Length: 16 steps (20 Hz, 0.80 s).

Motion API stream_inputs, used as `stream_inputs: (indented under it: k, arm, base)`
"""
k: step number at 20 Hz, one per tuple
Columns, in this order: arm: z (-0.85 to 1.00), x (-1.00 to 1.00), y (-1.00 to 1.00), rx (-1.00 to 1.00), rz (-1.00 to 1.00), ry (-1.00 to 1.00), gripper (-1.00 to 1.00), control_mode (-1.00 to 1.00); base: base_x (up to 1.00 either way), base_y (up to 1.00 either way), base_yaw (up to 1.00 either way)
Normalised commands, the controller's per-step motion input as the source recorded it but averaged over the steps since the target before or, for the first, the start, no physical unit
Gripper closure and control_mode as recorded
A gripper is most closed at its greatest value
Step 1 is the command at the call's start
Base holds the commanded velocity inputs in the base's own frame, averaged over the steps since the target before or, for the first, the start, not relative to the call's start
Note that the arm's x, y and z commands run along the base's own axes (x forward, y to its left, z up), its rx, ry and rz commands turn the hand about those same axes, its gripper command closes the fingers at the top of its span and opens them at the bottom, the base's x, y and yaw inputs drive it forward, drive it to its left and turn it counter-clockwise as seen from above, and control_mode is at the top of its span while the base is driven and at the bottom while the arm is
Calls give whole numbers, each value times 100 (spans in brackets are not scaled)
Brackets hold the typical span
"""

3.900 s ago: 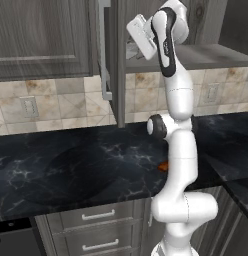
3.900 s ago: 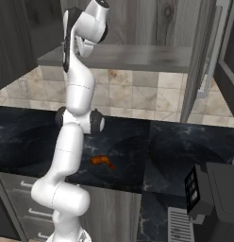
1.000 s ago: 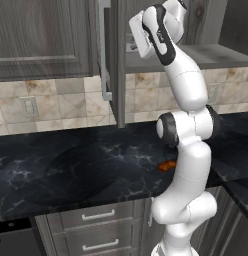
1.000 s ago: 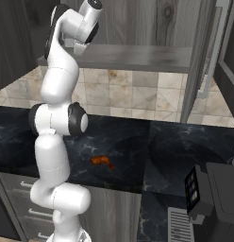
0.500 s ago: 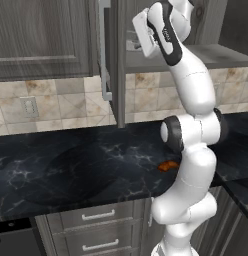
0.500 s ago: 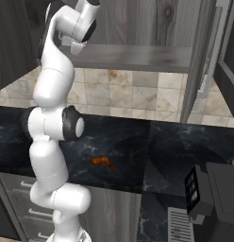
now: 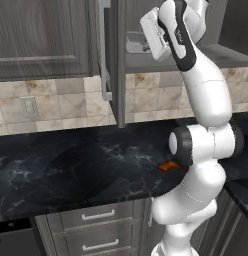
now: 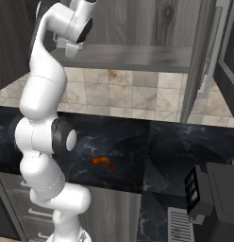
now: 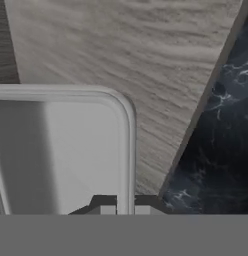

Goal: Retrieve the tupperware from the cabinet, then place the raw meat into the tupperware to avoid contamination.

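- Fingertips of our gripper (image 9: 125, 207) pinch the right rim of the tupperware (image 9: 61, 150) at lower left of the hand view.
- Farther, we see raw meat (image 7: 169, 165) on the black counter (image 7: 86, 165), centre right.
- Farthest, at top, the open cabinet (image 7: 112, 60) shelf lies beneath the tupperware.

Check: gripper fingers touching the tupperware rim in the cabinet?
Touching. In the hand view both dark fingertips sit either side of the tupperware's pale rim wall, closed on it with no gap, above the cabinet shelf.
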Motion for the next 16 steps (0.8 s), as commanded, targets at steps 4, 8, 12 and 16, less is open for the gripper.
stream_inputs:
  k: [4,8,12,16]
  arm:
    - [0,-84,-5,0,-5,0,100,-100]
    - [0,-86,-10,0,-4,1,100,-100]
    - [1,-89,-13,1,-4,2,100,-100]
    - [0,-95,-28,1,-4,1,100,-100]
  base:
    - [0,0,0]
    - [0,0,0]
    - [0,0,0]
    - [0,0,0]
